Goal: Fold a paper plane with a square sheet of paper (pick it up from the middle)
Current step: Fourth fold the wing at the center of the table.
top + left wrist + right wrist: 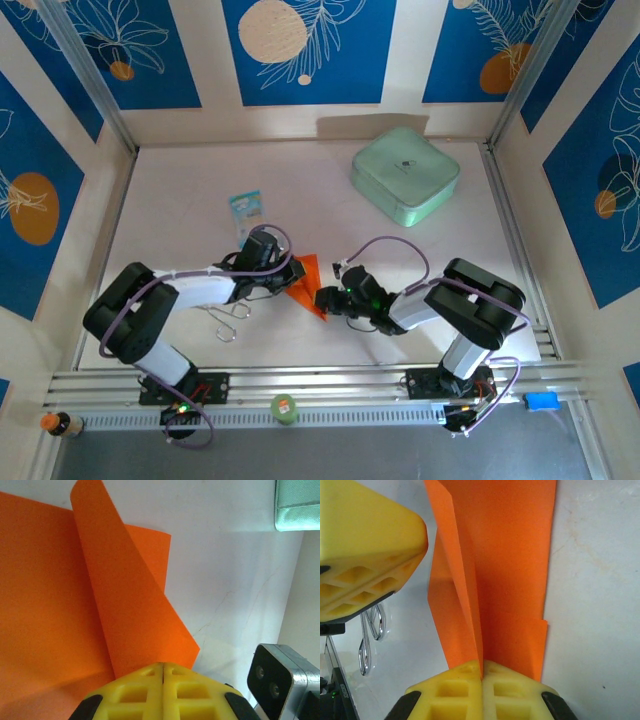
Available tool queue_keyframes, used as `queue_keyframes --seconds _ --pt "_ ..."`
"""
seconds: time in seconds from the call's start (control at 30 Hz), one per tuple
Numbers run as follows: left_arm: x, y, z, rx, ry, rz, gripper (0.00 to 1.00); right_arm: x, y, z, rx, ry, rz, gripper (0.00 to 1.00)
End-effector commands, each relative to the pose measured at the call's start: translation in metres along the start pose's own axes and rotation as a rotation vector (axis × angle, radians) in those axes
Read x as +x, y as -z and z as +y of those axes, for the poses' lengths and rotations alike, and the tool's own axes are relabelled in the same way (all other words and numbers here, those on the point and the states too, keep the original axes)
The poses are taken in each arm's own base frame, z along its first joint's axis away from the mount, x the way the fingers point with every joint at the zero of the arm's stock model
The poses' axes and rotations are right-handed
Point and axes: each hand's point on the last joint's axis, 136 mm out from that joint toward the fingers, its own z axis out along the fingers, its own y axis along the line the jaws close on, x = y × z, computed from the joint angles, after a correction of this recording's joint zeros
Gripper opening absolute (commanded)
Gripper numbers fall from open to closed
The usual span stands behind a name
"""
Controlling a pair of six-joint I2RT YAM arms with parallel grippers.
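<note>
The left claw (293, 271) and right claw (323, 298) hide part of the orange paper (309, 285).

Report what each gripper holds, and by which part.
The left gripper holds nothing; the right gripper is shut on the orange paper sheet, on its raised fold.

Creased orange paper (130, 620) in front of the closed left claw (163, 669), mint-green box (297, 505) beyond
</note>
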Motion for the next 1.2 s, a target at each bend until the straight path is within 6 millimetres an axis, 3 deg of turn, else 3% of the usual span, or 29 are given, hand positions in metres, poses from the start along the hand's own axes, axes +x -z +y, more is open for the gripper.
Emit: queue_keyframes --seconds 0.0,0.67,1.17 --pt "0.006 -0.006 -0.002 0.023 -0.006 0.028 0.01 0.019 0.0 -0.027 0.097 -0.054 0.072 0.04" --pt "0.01 -0.023 0.004 -0.005 -0.023 0.085 0.02 0.019 0.006 -0.032 0.113 -0.078 0.051 0.09" --pt "0.008 -0.027 0.01 -0.048 -0.036 0.086 0.03 0.021 0.005 -0.035 0.12 -0.171 0.125 0.03"
